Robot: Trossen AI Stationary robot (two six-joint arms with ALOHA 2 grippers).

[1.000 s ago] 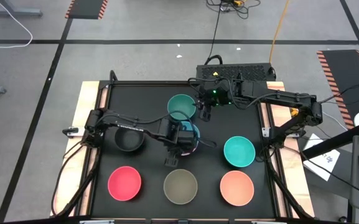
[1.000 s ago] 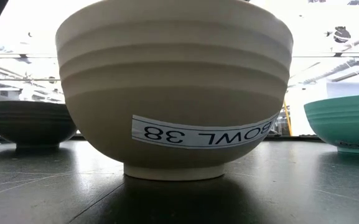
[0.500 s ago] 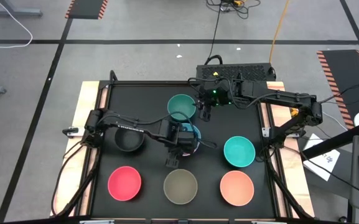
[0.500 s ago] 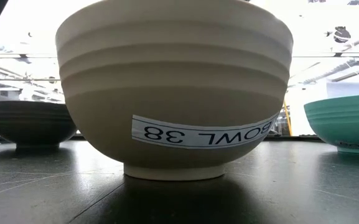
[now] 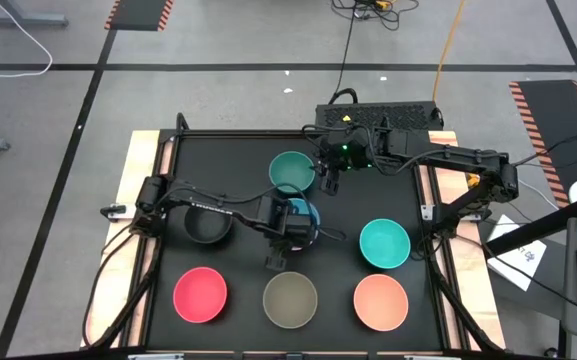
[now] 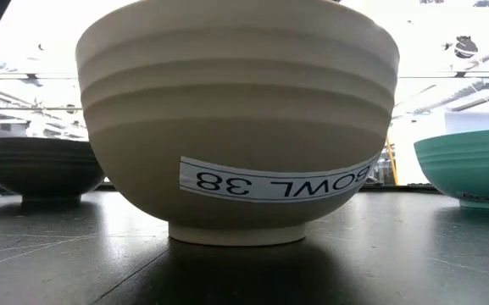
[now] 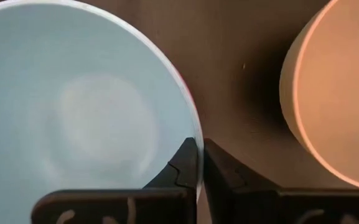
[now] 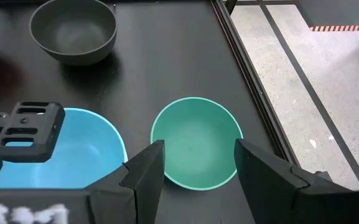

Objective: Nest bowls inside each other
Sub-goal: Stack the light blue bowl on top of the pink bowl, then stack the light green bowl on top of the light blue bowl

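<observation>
Left gripper (image 7: 199, 163): your jaws pinch the light blue bowl's (image 7: 73, 118) rim at mid-counter (image 5: 238, 270).
Right gripper (image 8: 198, 168): your jaws are spread above the green bowl (image 8: 196, 142), at the counter's far side.
Other bowls: black, red-pink, olive-grey, peach-orange and teal sit separately around them.

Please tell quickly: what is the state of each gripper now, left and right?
Left gripper: closed on the rim of the light blue bowl, mid-table.
Right gripper: open, holding nothing, above the green bowl at the table's back.
</observation>
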